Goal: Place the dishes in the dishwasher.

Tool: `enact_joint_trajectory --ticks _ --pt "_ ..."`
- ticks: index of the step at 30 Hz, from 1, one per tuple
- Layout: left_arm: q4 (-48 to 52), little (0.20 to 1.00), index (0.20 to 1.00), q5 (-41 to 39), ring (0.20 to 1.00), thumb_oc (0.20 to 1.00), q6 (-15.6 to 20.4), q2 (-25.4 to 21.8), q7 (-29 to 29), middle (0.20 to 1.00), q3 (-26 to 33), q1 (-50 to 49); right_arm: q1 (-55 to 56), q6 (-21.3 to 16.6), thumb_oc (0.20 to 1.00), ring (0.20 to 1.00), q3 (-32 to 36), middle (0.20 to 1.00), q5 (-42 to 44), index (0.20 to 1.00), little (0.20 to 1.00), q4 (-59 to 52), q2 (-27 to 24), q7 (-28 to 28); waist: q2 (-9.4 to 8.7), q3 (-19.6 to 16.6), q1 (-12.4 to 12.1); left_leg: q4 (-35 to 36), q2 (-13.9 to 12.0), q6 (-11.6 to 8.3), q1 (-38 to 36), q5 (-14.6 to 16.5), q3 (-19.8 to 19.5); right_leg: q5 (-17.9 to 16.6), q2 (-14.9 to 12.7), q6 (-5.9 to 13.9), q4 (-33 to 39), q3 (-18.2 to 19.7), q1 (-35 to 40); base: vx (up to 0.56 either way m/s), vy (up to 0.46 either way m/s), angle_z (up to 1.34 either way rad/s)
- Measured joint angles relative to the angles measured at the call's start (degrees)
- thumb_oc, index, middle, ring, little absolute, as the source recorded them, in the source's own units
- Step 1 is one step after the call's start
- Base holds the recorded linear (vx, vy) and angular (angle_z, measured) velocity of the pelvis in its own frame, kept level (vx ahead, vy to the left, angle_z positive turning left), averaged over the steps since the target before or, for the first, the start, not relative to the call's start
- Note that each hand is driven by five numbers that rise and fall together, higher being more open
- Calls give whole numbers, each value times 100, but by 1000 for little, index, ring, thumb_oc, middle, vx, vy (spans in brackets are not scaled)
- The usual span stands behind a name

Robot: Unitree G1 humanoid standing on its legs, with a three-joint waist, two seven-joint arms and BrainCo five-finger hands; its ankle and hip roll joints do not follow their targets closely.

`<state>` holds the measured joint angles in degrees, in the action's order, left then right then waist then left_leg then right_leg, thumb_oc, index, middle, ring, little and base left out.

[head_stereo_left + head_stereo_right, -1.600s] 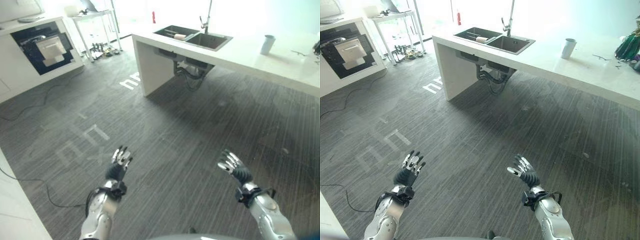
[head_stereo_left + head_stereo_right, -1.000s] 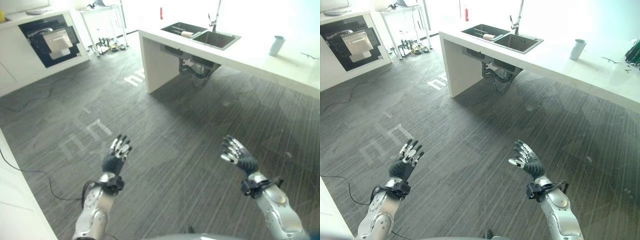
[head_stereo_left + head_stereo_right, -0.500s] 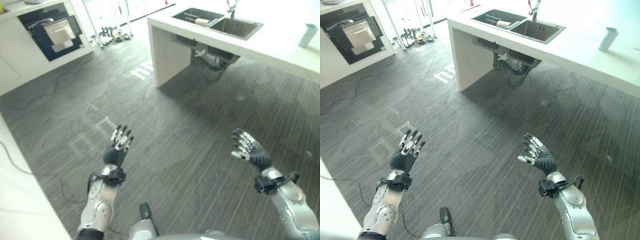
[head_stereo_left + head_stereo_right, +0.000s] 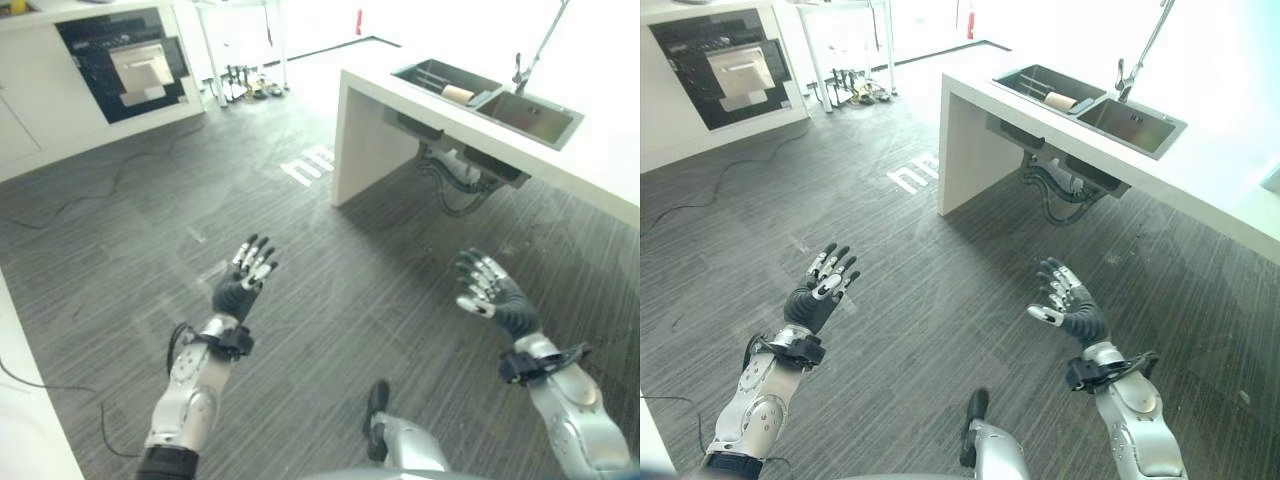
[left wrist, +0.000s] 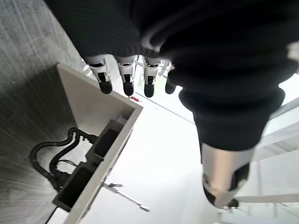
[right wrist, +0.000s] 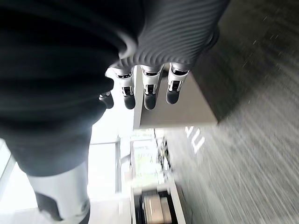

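- The dishes appear to be the items lying in the sink (image 4: 487, 97), upper right of the frame; a roll-shaped item (image 4: 458, 95) rests in its left basin.
- Over 1.6 s the whole view has swung: the counter (image 4: 400, 110) and sink sit nearer and further right in frame, so the camera has moved closer to them. That suggests an approach, with nothing picked up yet.
- A dark built-in appliance (image 4: 125, 62), upper left, may be the dishwasher; it cannot be told for sure.
- The left hand (image 4: 243, 285) is raised at centre left, fingers spread and empty.
- The right hand (image 4: 490, 296), lower right, is lifted with fingers loosely apart, holding nothing.
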<state>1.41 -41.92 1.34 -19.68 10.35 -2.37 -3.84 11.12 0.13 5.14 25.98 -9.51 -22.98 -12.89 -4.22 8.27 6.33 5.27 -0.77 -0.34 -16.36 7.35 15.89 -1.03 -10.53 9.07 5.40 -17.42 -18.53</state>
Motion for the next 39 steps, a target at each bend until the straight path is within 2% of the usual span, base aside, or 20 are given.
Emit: enact_joint_trajectory --ticks 3,4,6,7,9,10,15,17,18,19,20,21,23,25,27,29,31,34,36,39 --pt "-53 1000 1000 59 1000 1000 -10 33 69 1000 -436 -19 115 -24 1000 1000 -39 1000 -1 1000 1000 0 70 134 53 -6 175 2 -250 -251 -559 262 -165 -123 -218 46 -204 356 300 361 -300 37" --pt "-41 1000 1000 65 1000 1000 -17 224 123 1000 -453 -39 22 -88 1000 1000 -33 1000 0 1000 1000 11 -41 216 486 2 114 1 -746 -379 -942 368 -70 -562 89 -134 -819 -55 341 381 -384 8" --pt "-11 1000 1000 78 1000 1000 -12 200 123 1000 -436 102 -36 -97 1000 1000 -6 1000 0 1000 1000 0 -85 242 498 31 146 -187 -849 -438 -878 211 -52 -1043 188 -757 -953 107 387 424 -425 20" --pt "17 1000 1000 69 1000 1000 -20 350 94 1000 -405 175 -245 -141 1000 1000 -21 1000 -4 1000 1000 257 -250 272 559 83 160 -283 -795 -400 -836 71 -152 -946 312 -849 -1241 31 390 261 -260 5" --pt "160 1000 1000 46 1000 1000 -10 341 101 1000 -419 353 -642 -140 1000 1000 -8 1000 -2 1000 1000 148 -328 335 619 63 124 -813 -1131 -384 -756 -250 163 -604 556 -1049 -1376 5 534 382 -437 -26" --pt "205 1000 1000 30 1000 1000 -32 327 93 1000 -454 430 -879 -181 1000 1000 16 1000 -1 1000 1000 152 -327 335 558 54 148 -1228 -1325 -818 -660 -762 -26 -411 727 -1063 -1370 -76 657 465 -592 -34" --pt "318 1000 1000 -37 1000 1000 -15 342 104 1000 -259 123 -690 -195 1000 1000 7 1000 5 1000 1000 -274 -343 199 443 -37 104 -3031 -1658 -1180 84 -2020 -391 -173 1218 -1437 -920 301 1214 265 -360 -44" --pt "389 1000 1000 -239 1000 1000 -20 340 113 1000 -209 23 -614 -194 1000 1000 24 1000 3 1000 1000 -282 -344 130 340 -35 114 -4612 -1329 -1129 1163 -1743 -621 -48 1253 -1677 -880 549 1278 211 -229 -40" --pt "505 1000 1000 -317 1000 1000 -18 338 117 1000 -204 -50 -533 -191 1000 1000 28 1000 0 1000 1000 -282 -329 93 218 -26 101 -5284 -1066 -899 1839 -1318 -583 -51 1216 -1710 -730 593 1456 242 -98 -21" --pt "673 1000 1000 -407 1000 1000 -4 339 122 1000 -181 -117 -473 -192 1000 1000 32 1000 -2 1000 1000 -287 -302 61 66 -20 22 -5556 -808 -443 2588 -813 -567 -42 1185 -1735 -589 650 1665 280 58 -18" --pt "818 1000 1000 -448 1000 1000 48 335 127 1000 -133 -173 -483 -193 1000 1000 36 1000 0 1000 1000 -342 -281 46 -32 -5 -77 -5340 -680 -128 2976 -562 -533 -22 1173 -1719 -502 734 1725 214 119 -57" --pt "921 1000 1000 -474 1000 1000 184 316 136 1000 -16 -273 -569 -194 1000 1000 -26 1000 1 1000 1000 -406 -279 -39 -84 25 -271 -4301 -616 33 3164 -437 -364 -71 1178 -1577 -354 872 1899 260 210 -79" --pt "936 1000 1000 -475 1000 1000 619 111 143 1000 74 -269 -811 -212 1000 1000 -18 1000 5 1000 1000 -485 -300 -223 69 -10 -235 -2083 -685 -84 3088 -589 -287 49 1333 -1431 -207 910 2316 297 300 -59" --pt "1070 1000 1000 -468 1000 1000 1137 -110 155 1000 185 -182 -831 -215 1000 1000 -12 1000 41 1000 1000 -636 -437 -417 281 -43 -210 -221 -758 -240 2753 -852 -642 247 1506 -1135 -264 1145 2598 315 364 -49" --pt "1412 1000 1000 -435 1000 1000 1624 -81 141 1000 515 -53 -838 -183 1000 1000 5 1000 192 1000 1000 -851 -633 -610 305 -30 -288 30 -805 -302 2630 -986 -990 212 1528 -1194 -256 1214 2733 228 322 -62" --pt "1732 1000 1000 -357 1000 1000 2218 -82 39 1000 819 268 -949 -184 1000 1000 64 1000 247 1000 1000 -1387 -921 -673 230 -20 -289 22 -617 -325 2239 -1098 -873 223 1388 -1175 -255 1202 3010 276 484 -51" --pt "1833 1000 1000 56 1000 1000 2421 -87 -156 1000 919 526 -1007 -213 1000 1000 231 1000 373 1000 1000 -1651 -915 -637 177 -34 -261 24 -368 -129 2040 -1191 -682 347 1206 -980 -254 1189 3144 247 467 -12" --pt "1825 1000 1000 263 1000 1000 2455 -72 -306 1000 915 1001 -1007 -238 1000 1000 457 1000 393 1000 1000 -1775 -802 -458 386 -61 -221 28 -102 381 1702 -1266 -598 600 1169 -594 -368 1117 3344 195 352 17" --pt "1773 1000 1000 266 1000 1000 2384 -22 -344 1000 837 1077 -905 -266 1000 1000 447 1000 385 1000 1000 -1746 -512 -328 435 -46 -193 -8 16 568 1471 -1400 -759 937 977 -273 -1412 908 3081 190 337 34" --pt "1777 1000 1000 266 1000 1000 2141 -50 -327 1000 851 1127 -903 -283 1000 1000 429 1000 306 1000 1000 -1752 -411 -127 441 -86 -250 -13 401 804 1395 -1194 -880 1168 117 -151 -1818 591 2472 180 332 28"
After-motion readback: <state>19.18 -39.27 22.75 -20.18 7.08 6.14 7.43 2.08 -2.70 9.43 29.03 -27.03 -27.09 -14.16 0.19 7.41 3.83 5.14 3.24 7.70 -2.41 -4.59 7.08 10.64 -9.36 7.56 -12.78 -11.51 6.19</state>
